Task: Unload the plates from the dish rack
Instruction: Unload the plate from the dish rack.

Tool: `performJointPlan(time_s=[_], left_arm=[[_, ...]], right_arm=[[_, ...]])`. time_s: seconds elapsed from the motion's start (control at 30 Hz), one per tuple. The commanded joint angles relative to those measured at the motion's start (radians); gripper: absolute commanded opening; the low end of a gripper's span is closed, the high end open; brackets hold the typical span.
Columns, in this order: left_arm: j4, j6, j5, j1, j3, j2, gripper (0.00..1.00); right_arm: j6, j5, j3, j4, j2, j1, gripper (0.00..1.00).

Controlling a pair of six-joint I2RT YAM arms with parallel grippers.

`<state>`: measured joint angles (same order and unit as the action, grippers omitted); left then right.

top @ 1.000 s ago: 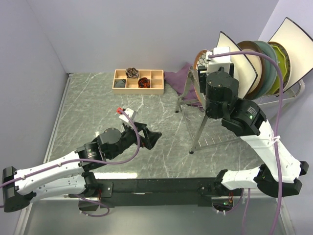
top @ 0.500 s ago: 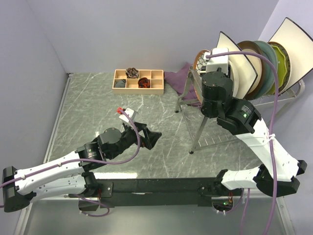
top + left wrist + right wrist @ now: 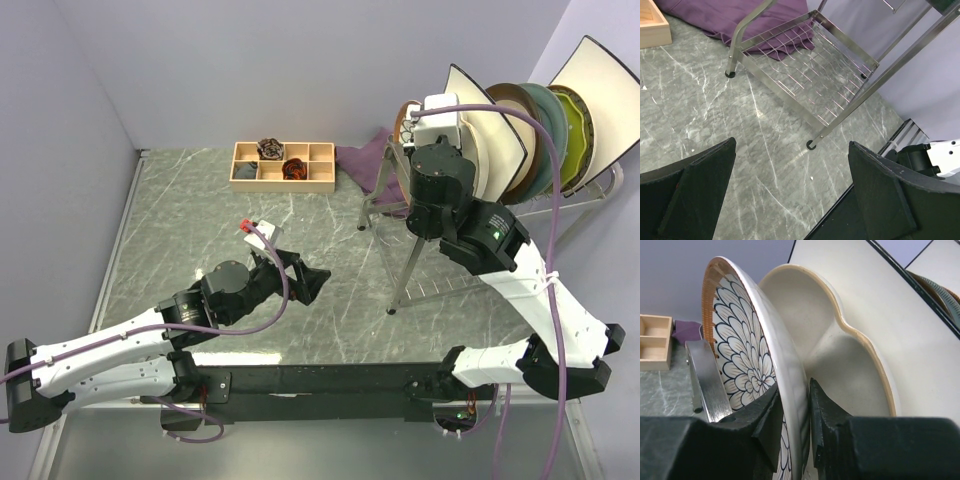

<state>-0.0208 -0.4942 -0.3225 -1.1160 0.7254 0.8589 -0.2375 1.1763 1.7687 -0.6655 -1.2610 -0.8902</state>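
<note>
The silver wire dish rack [image 3: 425,262] stands at the right and also shows in the left wrist view [image 3: 805,75]. Several plates stand upright in it. My right gripper [image 3: 412,128] is shut on the rim of the brown-rimmed petal-patterned plate [image 3: 742,355], the frontmost one, with one finger on each face [image 3: 794,412]. Behind it stand the cream divided plate [image 3: 840,355], a white square plate [image 3: 490,125], a teal plate [image 3: 545,125], a yellow-green plate [image 3: 572,130] and a second white square plate [image 3: 600,85]. My left gripper [image 3: 310,282] is open and empty high over the table [image 3: 790,175].
A wooden compartment tray [image 3: 283,165] sits at the back. A purple cloth [image 3: 360,160] lies by the rack's legs [image 3: 740,20]. The rack's lower wire shelf is bare. The walls stand close behind and to the right of the rack. The table's front edge [image 3: 850,200] lies beside the bases of my arms.
My right wrist has turned a little at the front plate in the rack. My left arm has not moved.
</note>
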Motion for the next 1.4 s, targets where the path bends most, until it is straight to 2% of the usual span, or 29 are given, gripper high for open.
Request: performJointPlan(time_s=[0.0,0.37,0.6,0.73,0.9,1.37], left_arm=[[-0.05,-0.001,-0.016,0.002,0.002,-0.02,0.99],[-0.039,-0.024,-0.04,0.004,0.017,-0.012,1.0],[-0.042,-0.038,-0.012,0.004,0.049,-0.011,0.99],[-0.021,-0.053,-0.001,0.002,0.085,0.011,0.99],[-0.028,-0.079,0.022,0.004,0.103,0.025,0.99],[-0.016,-0.073,0.03,0.004,0.224,0.075,0.99]], right_arm=[[-0.091,-0.004,0.023,0.119,-0.008,-0.006,0.0],[-0.296,0.039,0.049,0.291,-0.051,-0.035,0.0],[-0.356,0.011,0.041,0.329,-0.028,-0.046,0.0],[-0.425,0.01,0.003,0.426,0.005,-0.056,0.0],[-0.41,-0.032,-0.006,0.441,0.038,-0.072,0.0],[-0.522,-0.027,-0.02,0.552,0.051,-0.073,0.0]])
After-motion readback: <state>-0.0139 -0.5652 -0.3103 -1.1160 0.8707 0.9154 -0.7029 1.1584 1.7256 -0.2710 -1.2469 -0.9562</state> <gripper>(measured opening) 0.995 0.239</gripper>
